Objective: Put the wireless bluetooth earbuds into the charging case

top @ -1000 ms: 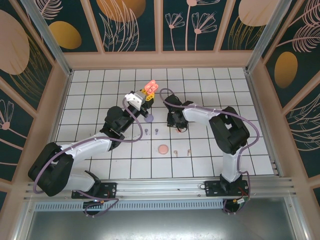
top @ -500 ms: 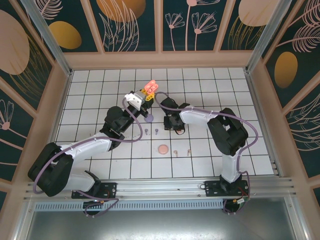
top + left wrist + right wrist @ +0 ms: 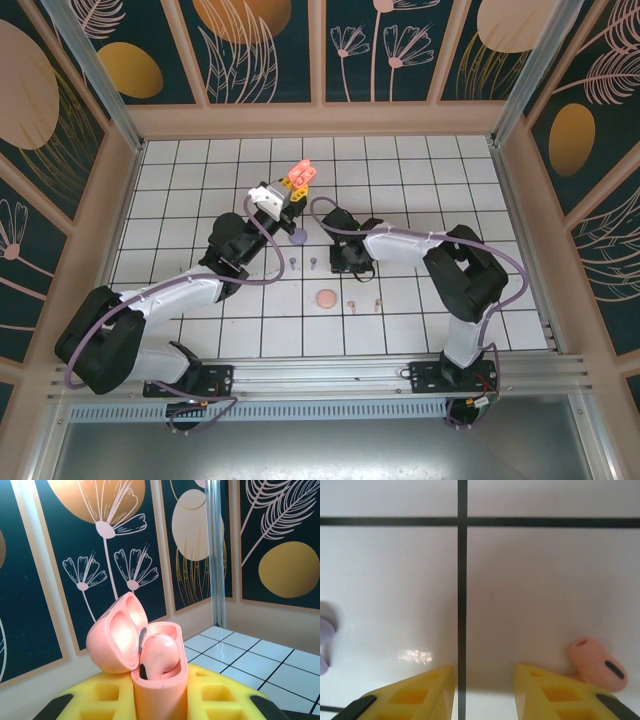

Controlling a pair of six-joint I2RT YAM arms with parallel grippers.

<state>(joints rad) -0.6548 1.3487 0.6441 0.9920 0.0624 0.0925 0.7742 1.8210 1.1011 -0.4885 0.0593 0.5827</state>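
6 earbuds is my count across the cameras: 2 lilac and 4 salmon-pink. From the top camera I see 1 lilac bud (image 3: 293,264) and a second lilac bud (image 3: 312,263) lying side by side on the white tiles (image 3: 420,170) in the middle of the floor. Nearer the arm bases, 1 pink bud (image 3: 351,304) and another pink bud (image 3: 377,303) also lie side by side. The 3rd pink one, the seated bud (image 3: 159,655), sits in 1 well of the pink charging case (image 3: 160,692), whose lid is flipped open to the left. My left claw (image 3: 161,702) is clamped on that case, a yellow finger pressed to each side, holding it upright and well above the tiles. The 4th, the loose pink bud (image 3: 597,667), lies on its side just beside the outer edge of my right claw's right-hand finger; I cannot tell whether they touch. My right claw (image 3: 484,690) points straight down with its 2 fingers apart, and a dark grout line runs between them with nothing gripped. I also count 2 closed round pieces on the tiles: 1 lilac disc (image 3: 298,237) below the raised case and 1 salmon disc (image 3: 326,298) just left of the 2 pink buds.
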